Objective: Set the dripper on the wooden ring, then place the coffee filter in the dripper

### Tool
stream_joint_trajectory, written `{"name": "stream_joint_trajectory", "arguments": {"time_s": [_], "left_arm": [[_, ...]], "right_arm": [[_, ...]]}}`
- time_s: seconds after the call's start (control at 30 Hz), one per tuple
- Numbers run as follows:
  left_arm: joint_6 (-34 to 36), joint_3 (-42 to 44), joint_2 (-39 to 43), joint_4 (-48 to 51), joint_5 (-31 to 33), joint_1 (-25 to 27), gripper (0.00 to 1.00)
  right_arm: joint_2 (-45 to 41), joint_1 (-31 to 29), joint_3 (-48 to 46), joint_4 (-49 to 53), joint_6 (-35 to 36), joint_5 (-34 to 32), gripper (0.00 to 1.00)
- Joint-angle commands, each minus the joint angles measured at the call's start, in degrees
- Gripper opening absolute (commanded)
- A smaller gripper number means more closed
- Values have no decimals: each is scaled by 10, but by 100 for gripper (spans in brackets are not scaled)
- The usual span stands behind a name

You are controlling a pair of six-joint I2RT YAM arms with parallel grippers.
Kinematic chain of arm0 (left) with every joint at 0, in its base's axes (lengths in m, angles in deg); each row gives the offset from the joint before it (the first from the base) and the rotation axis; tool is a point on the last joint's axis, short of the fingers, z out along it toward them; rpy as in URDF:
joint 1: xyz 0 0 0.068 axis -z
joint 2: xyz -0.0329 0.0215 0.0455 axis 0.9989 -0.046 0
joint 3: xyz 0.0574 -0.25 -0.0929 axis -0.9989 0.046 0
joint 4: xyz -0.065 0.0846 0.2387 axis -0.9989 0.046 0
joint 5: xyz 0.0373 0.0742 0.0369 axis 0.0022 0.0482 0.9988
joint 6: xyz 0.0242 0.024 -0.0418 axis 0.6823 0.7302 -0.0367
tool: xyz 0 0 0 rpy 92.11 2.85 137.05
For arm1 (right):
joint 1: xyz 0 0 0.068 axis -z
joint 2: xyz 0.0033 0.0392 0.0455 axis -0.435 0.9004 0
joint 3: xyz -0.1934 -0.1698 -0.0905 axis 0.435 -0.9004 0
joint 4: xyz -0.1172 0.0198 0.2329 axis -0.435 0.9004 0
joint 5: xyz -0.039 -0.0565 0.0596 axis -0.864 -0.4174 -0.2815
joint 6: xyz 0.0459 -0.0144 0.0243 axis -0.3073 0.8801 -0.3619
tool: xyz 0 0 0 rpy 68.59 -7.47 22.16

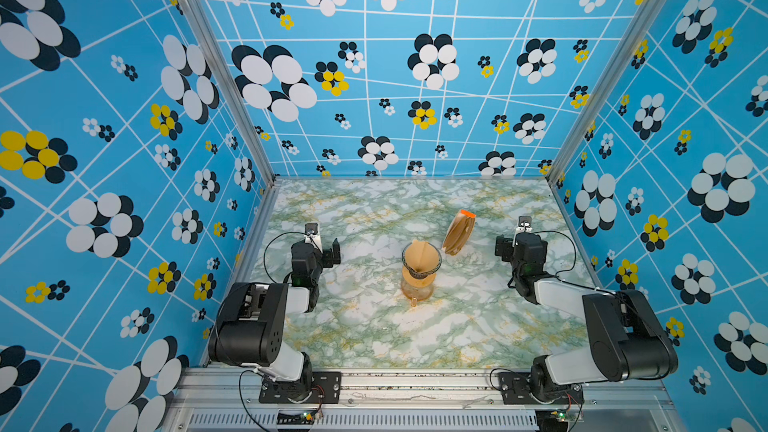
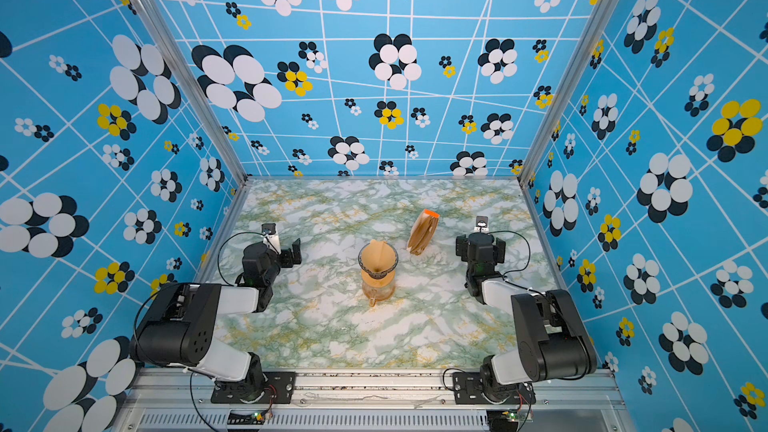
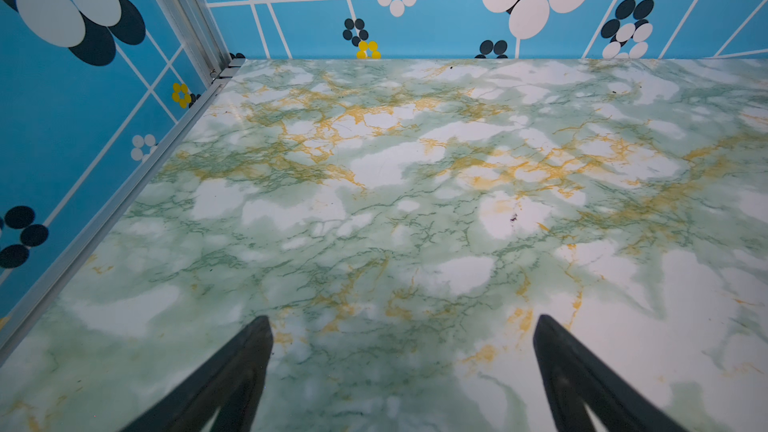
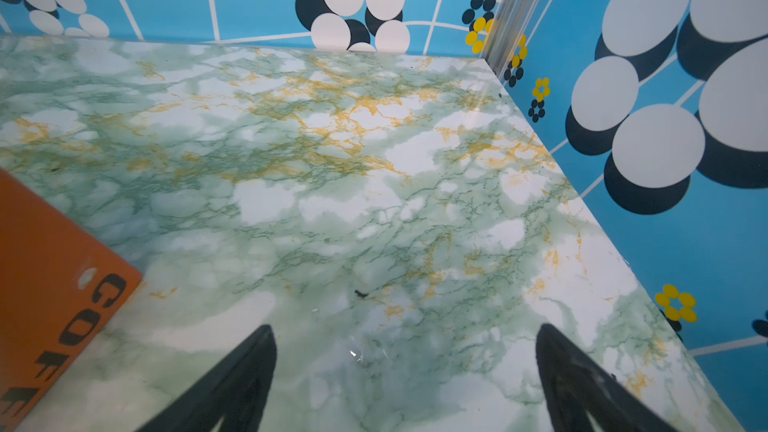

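**Filter seated in the dripper, both arms clear**

Top views: the coffee filter (image 1: 419,257) sits inside the dripper (image 1: 433,270), mouth up and tip down, its long axis upright; one paper edge stands above the glass rim on the 12 o'clock side. The dripper rests on the amber carafe (image 1: 417,289) mid-tabletop (image 1: 374,326). The left fingers (image 1: 335,249) are spread and hold nothing; the filter lies at their 3 o'clock, well apart. The right fingers (image 1: 502,248) are likewise spread and hold nothing, with the filter at their 9 o'clock, about as far off. Neither arm is clearly nearer. Both arms sit folded low near their bases, wrists pointing toward 12 o'clock. The stack of filters (image 2: 423,232) stands at the dripper's 1 o'clock.

Left wrist: spread fingers (image 3: 232,367) over bare tabletop; no filter or dripper shows.

Right wrist: spread fingers (image 4: 237,376) over tabletop, the stack's orange card (image 4: 50,276) off to one side.

The placing looks complete; no grasp seems needed.
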Motion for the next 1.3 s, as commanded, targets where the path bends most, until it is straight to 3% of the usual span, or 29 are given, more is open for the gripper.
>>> {"name": "stream_joint_trajectory", "arguments": {"time_s": [0.0,0.2,0.3,0.67,0.77,0.9,0.97,1.07,1.1,1.17,1.23,1.27], "left_arm": [[1,-7,-4,1,-4,-3,99],[1,-8,-3,1,-5,-3,99],[1,-8,-4,2,-5,-3,99],[2,-8,-4,2,-4,-2,99],[2,-8,-4,1,-4,-3,99],[2,-7,-4,1,-4,-3,99],[2,-8,-4,1,-4,-3,99],[3,-8,-4,1,-4,-3,99],[3,-8,-4,1,-3,-2,99],[4,-8,-4,2,-2,-1,99],[4,-8,-4,1,-1,0,99],[4,-8,-5,2,-1,0,99]], "right_arm": [[10,17,-23,-71,-15,47,99],[21,33,-36,-97,-23,89,99],[49,43,-66,-184,-21,110,99],[43,43,-62,-168,-21,111,99],[41,43,-67,-175,6,187,99],[41,44,-77,-195,9,205,99],[41,45,-80,-198,4,189,99],[40,45,-95,-224,-45,62,99],[40,45,-103,-239,-47,57,99],[44,45,-96,-236,-30,92,100],[46,46,-61,-173,-2,170,99],[37,46,-57,-147,-5,164,99]]}}
